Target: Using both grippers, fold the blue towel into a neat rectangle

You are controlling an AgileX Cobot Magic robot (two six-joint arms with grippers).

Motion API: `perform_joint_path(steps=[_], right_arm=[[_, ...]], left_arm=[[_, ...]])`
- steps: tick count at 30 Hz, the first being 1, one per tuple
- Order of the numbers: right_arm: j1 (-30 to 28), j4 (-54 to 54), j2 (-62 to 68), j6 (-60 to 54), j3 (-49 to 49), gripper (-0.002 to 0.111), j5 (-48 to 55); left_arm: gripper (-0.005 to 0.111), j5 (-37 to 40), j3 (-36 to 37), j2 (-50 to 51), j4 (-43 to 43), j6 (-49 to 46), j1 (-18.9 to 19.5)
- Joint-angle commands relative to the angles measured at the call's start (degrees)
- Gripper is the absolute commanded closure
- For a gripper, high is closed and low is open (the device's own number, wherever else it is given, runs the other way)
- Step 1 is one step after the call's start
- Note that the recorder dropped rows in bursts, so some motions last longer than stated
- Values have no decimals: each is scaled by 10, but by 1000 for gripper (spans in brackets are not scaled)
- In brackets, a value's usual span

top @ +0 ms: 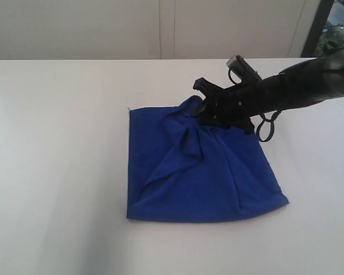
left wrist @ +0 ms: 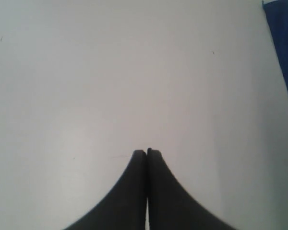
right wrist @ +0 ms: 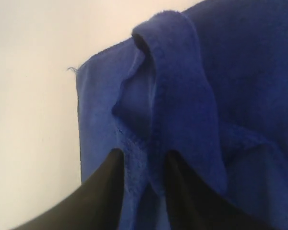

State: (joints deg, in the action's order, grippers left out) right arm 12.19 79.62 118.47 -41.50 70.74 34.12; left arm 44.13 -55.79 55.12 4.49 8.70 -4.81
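White bench (top: 57, 143), blue towel (top: 206, 177) rumpled, centre to lower right of exterior frame.
Right end effector (right wrist: 141, 158) partly closed, over a raised fold at towel's upper edge, nothing held yet. Left end effector (left wrist: 147, 152) fully closed, holding nothing, over bare bench. Loose thread (top: 128, 107) at towel's upper-left corner.

Item counts, 1 scene

blue towel (top: 200, 177): 1. grippers: 2 total, i.e. left gripper (left wrist: 147, 152) + right gripper (right wrist: 143, 154). fingers (right wrist: 192, 196): 2 per gripper, 4 total. arm (top: 298, 86) in ext. view: 1. table (top: 57, 143): 1. loose thread (right wrist: 73, 69): 1.
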Motion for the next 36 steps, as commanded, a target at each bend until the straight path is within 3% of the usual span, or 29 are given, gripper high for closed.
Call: perform_joint_path(steps=[1,15,18,25,36], right_arm=[[-3,-27,-10,-9,0,79,-36],[-3,-93,-10,-2,0,80,-60],[-3,-95,-10,-2,0,85,-61],[-3,-108,-10,1,0,108,-74],[-3,-115,-12,1,1,108,-75]], left_arm=[[107,3,0,-4,0,3,1],[107,3,0,-4,0,3,1],[107,3,0,-4,0,3,1],[107,3,0,-4,0,3,1],[107,3,0,-4,0,3,1]])
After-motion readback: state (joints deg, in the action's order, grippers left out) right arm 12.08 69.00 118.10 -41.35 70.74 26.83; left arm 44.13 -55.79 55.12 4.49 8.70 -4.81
